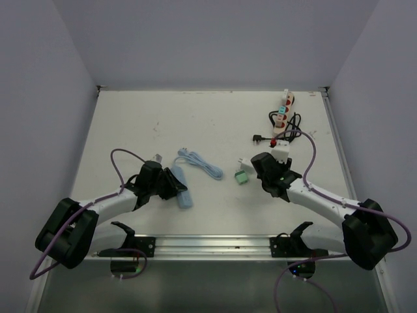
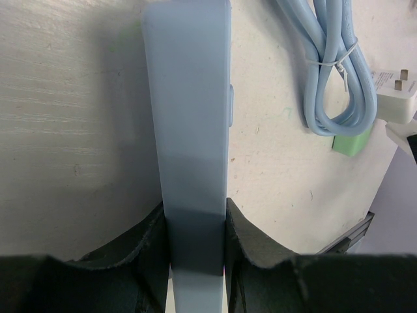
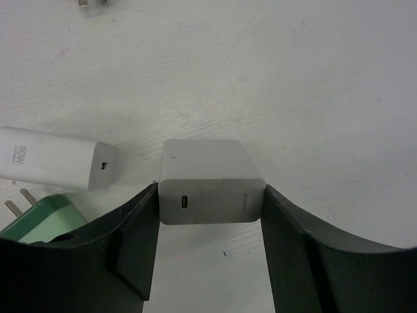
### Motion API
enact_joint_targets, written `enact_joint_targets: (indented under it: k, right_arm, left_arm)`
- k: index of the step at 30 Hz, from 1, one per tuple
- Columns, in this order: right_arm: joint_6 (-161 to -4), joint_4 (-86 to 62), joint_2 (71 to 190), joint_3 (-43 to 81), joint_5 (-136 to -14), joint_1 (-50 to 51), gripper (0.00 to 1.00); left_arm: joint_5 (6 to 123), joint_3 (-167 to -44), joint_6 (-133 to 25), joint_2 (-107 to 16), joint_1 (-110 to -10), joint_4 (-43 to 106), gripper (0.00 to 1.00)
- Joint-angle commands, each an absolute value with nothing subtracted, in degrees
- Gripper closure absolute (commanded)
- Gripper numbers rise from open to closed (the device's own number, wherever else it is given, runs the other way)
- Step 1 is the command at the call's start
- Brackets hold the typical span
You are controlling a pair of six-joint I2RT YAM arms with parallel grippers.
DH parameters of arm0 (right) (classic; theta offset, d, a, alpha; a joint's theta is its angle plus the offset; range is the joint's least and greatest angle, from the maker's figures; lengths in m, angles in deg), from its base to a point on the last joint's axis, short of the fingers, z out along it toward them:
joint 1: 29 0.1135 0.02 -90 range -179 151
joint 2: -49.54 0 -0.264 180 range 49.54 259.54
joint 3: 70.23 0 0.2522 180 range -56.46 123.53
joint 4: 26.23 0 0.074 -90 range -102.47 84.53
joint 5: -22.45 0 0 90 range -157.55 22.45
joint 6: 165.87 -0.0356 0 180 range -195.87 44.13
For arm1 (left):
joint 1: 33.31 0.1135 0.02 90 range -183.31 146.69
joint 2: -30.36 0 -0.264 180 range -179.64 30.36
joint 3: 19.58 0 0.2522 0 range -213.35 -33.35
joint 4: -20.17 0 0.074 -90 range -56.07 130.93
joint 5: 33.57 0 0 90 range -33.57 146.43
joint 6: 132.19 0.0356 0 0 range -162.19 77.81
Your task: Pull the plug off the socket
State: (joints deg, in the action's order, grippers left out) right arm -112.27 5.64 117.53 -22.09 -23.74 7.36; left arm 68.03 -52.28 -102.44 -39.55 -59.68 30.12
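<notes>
A white charger plug (image 3: 210, 176), with a small port on its near face, sits between my right gripper's (image 3: 210, 203) fingers, which are shut on its two sides. It rests low over the table, with no socket against it. In the top view this plug (image 1: 281, 152) is near the right middle, at my right gripper (image 1: 279, 158). The white socket strip (image 1: 285, 107) lies apart at the back right. My left gripper (image 2: 194, 215) is shut on a light blue flat bar (image 2: 189, 117), seen in the top view (image 1: 185, 193) just right of the left gripper (image 1: 174, 185).
A second white charger (image 3: 58, 156) and a green plug (image 3: 39, 225) lie left of the right gripper. A coiled blue cable (image 1: 199, 164) lies at mid-table. The strip's black cable (image 1: 290, 124) and black plug (image 1: 257, 137) lie near the back right. Walls enclose the table.
</notes>
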Motion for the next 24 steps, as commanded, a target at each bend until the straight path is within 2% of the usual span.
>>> enact_joint_targets:
  k: [1, 12, 17, 22, 23, 24]
  right_arm:
    - [-114.1, 1.4, 119.6, -21.6, -22.7, 7.4, 0.92]
    - [-120.1, 2.9, 121.2, -23.5, -28.8, 7.3, 0.67]
    - [-122.1, 3.4, 120.1, -24.7, -33.3, 7.4, 0.58]
    - [-124.3, 3.2, 120.6, -26.1, -37.0, 7.4, 0.57]
    - [-124.6, 3.2, 120.6, -26.4, -37.5, 7.4, 0.51]
    - [-124.9, 3.2, 120.8, -26.4, -38.3, 7.4, 0.5]
  left_arm:
    - [66.6, -49.8, -100.5, -40.4, -59.6, 35.6, 1.0]
    - [66.7, -49.5, -100.6, -39.7, -59.6, 35.3, 1.0]
    - [66.8, -49.3, -100.6, -39.7, -59.6, 35.1, 1.0]
    - [67.2, -48.9, -100.9, -39.5, -59.6, 34.9, 1.0]
    - [67.3, -48.9, -100.9, -39.4, -59.6, 34.9, 1.0]
    - [67.4, -48.8, -101.0, -39.2, -59.6, 34.9, 1.0]
